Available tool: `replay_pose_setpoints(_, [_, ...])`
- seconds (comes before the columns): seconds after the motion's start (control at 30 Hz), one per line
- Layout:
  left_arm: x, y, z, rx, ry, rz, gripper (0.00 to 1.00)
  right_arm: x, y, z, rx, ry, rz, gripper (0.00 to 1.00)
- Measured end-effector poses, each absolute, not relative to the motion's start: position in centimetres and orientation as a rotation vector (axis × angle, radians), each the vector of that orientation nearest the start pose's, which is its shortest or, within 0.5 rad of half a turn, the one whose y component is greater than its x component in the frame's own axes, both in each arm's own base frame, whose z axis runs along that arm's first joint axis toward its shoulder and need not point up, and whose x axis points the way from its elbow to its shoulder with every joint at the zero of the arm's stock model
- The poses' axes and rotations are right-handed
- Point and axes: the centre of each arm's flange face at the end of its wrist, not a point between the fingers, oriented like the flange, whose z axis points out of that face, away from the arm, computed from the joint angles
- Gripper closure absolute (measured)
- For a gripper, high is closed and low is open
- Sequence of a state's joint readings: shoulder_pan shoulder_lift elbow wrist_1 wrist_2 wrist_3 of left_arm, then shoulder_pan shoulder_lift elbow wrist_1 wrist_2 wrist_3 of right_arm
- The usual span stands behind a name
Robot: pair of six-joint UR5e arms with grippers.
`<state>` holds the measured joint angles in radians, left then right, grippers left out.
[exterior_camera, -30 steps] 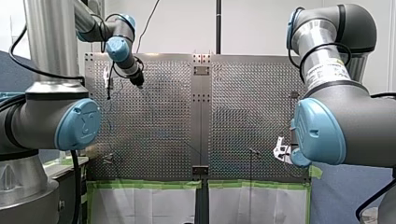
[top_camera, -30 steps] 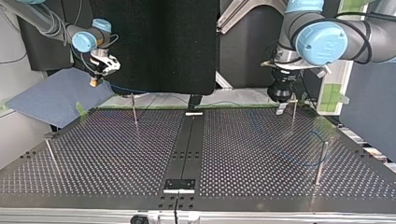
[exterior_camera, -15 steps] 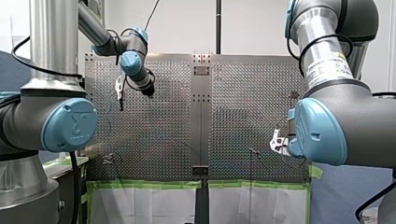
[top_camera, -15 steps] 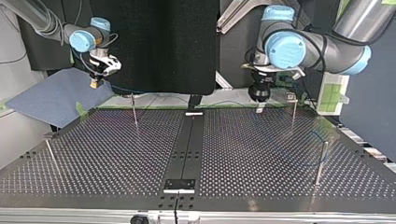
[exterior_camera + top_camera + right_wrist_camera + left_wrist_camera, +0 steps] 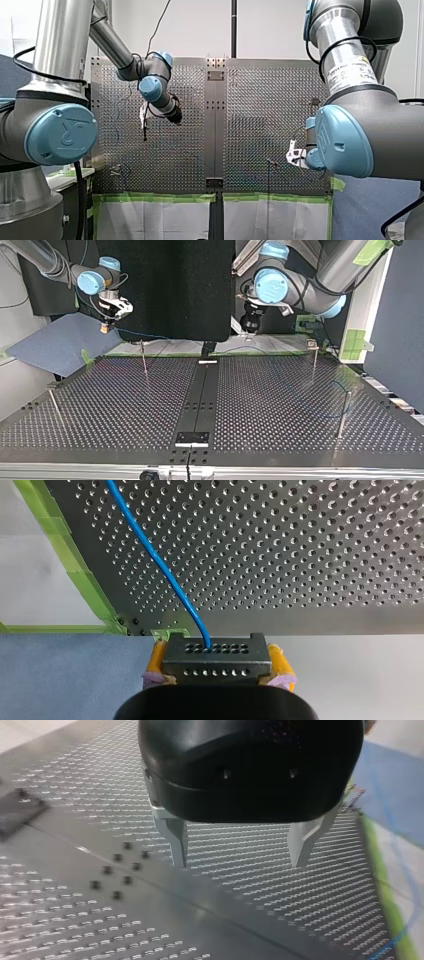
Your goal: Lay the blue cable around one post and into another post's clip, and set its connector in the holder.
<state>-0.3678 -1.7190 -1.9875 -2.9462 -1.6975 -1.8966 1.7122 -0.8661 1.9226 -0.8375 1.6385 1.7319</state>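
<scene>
**Left hand empty over the counter, right hand holding the connector off its edge.**

My left hand (image 5: 239, 864) hangs fingers-down over the perforated counter (image 5: 310, 910), beside the plain centre strip. Its metal fingers (image 5: 176, 842) are spread wide with nothing between them. I judge it is moving toward the centre strip to be free to guide the cable once routing starts. My right hand (image 5: 218, 666) has its yellow pads (image 5: 156, 660) clamped on the black connector (image 5: 218, 652). It is raised just beyond the green-taped edge (image 5: 85, 580), above the blue cloth (image 5: 60, 680). The blue cable (image 5: 159, 565) leaves the connector's face and runs out across the counter. Holding it high probably keeps the cable clear of the posts (image 5: 143, 357). I cannot tell whether it rounds any of them.
</scene>
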Motion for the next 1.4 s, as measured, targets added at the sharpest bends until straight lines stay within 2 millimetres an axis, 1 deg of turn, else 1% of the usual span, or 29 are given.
replay_pose_setpoints(0.13, [36.6, -28.3, 22.2, -0.002, 1.975, -0.313, 0.00, 20.3, -52.0, 2.6, 1.353, -1.445, 1.236, 1.00])
replay_pose_setpoints(0.2, [36.3, -28.8, 21.5, 0.021, 1.979, -0.308, 0.00, 20.3, -52.0, 2.6, 1.355, -1.441, 1.234, 1.00])
replay_pose_setpoints(0.33, [36.1, -30.6, 20.3, 0.071, 1.971, -0.329, 0.00, 20.4, -51.9, 2.6, 1.363, -1.431, 1.228, 1.00])
replay_pose_setpoints(0.63, [36.8, -35.3, 19.6, 0.190, 1.901, -0.393, 0.00, 21.0, -51.5, 2.5, 1.400, -1.423, 1.217, 1.00])
replay_pose_setpoints(0.8, [37.2, -37.8, 19.3, 0.224, 1.858, -0.411, 0.00, 21.4, -51.3, 2.4, 1.411, -1.422, 1.219, 1.00])
replay_pose_setpoints(1.0, [37.4, -41.3, 18.9, 0.258, 1.804, -0.463, 0.00, 21.7, -51.2, 2.5, 1.411, -1.422, 1.243, 1.00])
replay_pose_setpoints(1.27, [37.1, -46.3, 18.1, 0.321, 1.726, -0.527, 0.00, 21.7, -51.2, 2.4, 1.408, -1.429, 1.249, 1.00])
replay_pose_setpoints(1.33, [36.8, -47.5, 17.6, 0.335, 1.710, -0.542, 0.00, 21.7, -51.2, 2.4, 1.409, -1.429, 1.249, 1.00])
replay_pose_setpoints(1.4, [36.4, -48.2, 17.1, 0.345, 1.703, -0.550, 0.00, 21.8, -51.2, 2.4, 1.408, -1.426, 1.251, 1.00])
